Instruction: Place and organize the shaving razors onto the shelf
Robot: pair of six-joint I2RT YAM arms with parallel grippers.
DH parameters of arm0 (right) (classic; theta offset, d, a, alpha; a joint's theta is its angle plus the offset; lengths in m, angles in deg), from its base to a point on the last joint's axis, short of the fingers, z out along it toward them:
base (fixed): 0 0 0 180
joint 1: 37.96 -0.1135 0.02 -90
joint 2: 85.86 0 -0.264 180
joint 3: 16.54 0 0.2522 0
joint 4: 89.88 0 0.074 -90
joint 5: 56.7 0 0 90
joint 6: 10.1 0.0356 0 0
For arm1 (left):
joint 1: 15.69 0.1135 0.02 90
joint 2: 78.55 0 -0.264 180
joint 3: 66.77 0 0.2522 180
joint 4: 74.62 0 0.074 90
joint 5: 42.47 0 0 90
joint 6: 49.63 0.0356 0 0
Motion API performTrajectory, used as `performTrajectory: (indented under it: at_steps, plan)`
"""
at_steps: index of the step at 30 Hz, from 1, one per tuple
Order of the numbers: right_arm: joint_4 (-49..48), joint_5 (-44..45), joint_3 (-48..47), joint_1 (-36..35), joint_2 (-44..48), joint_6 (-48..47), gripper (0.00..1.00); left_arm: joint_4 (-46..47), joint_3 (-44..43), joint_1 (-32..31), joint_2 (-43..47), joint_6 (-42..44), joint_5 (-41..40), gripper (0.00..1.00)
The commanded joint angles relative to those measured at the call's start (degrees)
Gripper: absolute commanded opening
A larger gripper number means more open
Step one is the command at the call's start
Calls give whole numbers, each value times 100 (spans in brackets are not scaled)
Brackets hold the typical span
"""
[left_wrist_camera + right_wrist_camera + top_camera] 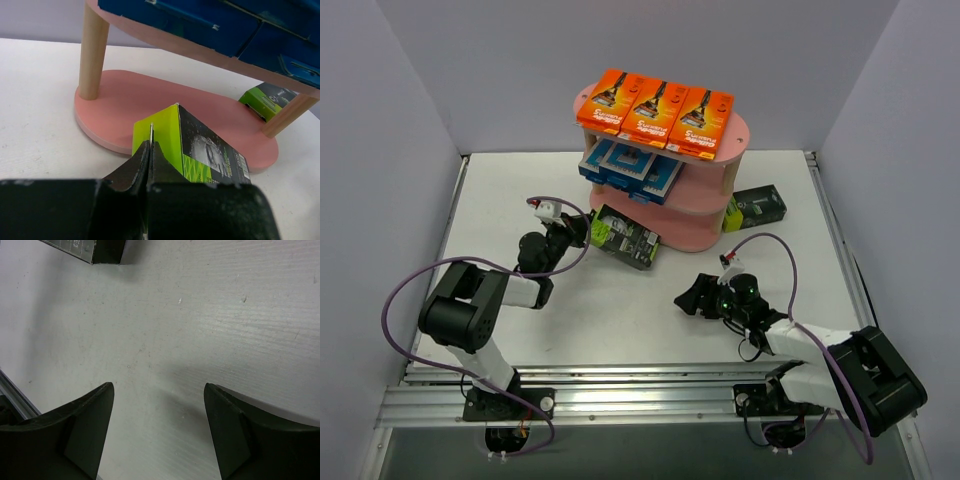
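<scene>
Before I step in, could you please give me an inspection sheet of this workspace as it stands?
Surface: white table, lightly scuffed.
Job's things: pink shelf at the far centre; three orange packs on its top board; three blue-and-white packs on the middle board; bottom board bare where visible; one black-and-lime pack at the bottom board's front edge; a second black-and-lime pack on the table right of the shelf.
Clutter: nothing seen.
Grippers: left gripper shut on the near pack's lime edge; right gripper open over the table, holding nothing.
Cables: purple cables loop off both arms.
Surroundings: plain walls on three sides; metal rail at the near edge.
</scene>
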Motion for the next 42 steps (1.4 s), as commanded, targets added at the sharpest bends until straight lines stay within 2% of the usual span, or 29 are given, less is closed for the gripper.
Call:
performTrajectory:
  at_steps: [1,18,26,38,42]
  plan:
    - [-100,-31,-142,29,-48,-107,68,925,-117,9,447,183,185,2]
    - [-109,-31,-151,20,-74,-107,68,643,6,9,860,332,475,2]
    - [-118,-22,-160,11,-101,-98,68,81,190,-17,1432,587,581,2]
    - [-91,-5,-168,2,-118,-107,68,432,165,-26,1001,640,1012,2]
    - [-109,-22,-186,-6,-171,-116,68,39,156,-9,1160,596,653,2]
